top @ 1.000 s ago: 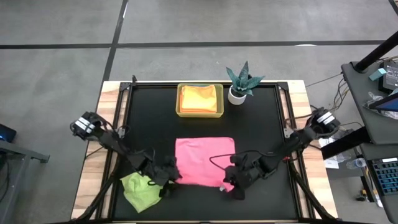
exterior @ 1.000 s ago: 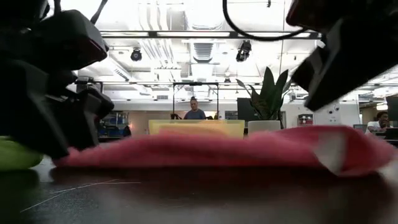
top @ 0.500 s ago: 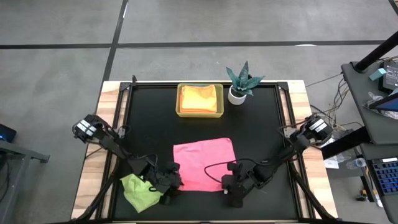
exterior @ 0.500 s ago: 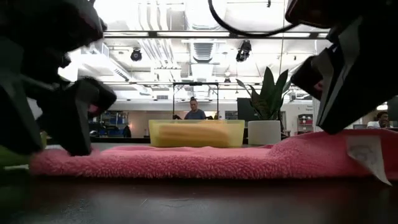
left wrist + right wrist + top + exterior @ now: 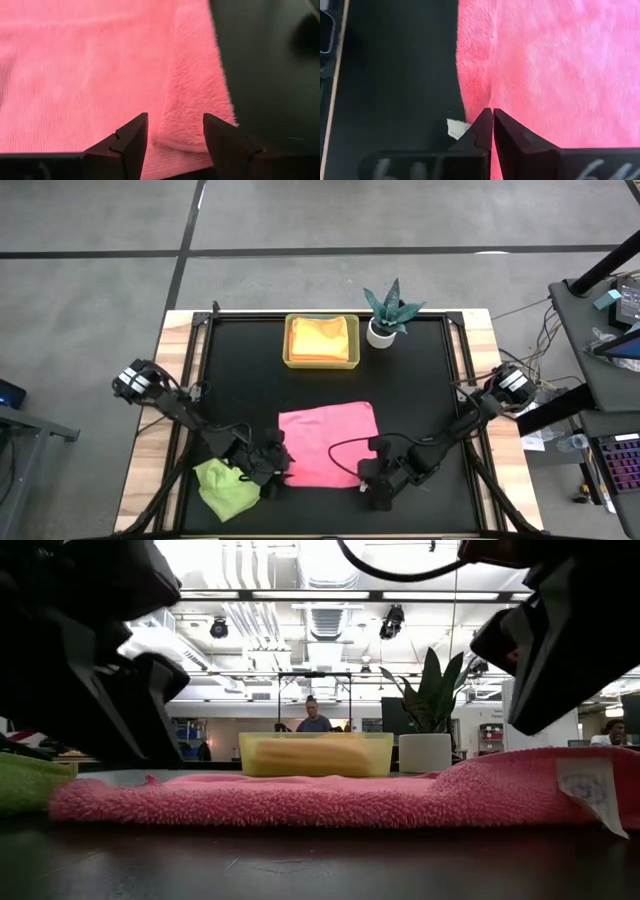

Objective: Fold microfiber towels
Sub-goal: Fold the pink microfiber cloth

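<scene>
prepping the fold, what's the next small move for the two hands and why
Probably close the left hand on the pink towel: it stands open over one near corner, while the right hand is shut at the other corner. Then the right must open and grip its corner before both can lift.

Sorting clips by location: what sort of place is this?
Probably an open-plan robotics lab: exposed ceiling ducts, a seated person at a desk behind, and cabled equipment benches beside the black-topped table.
</scene>
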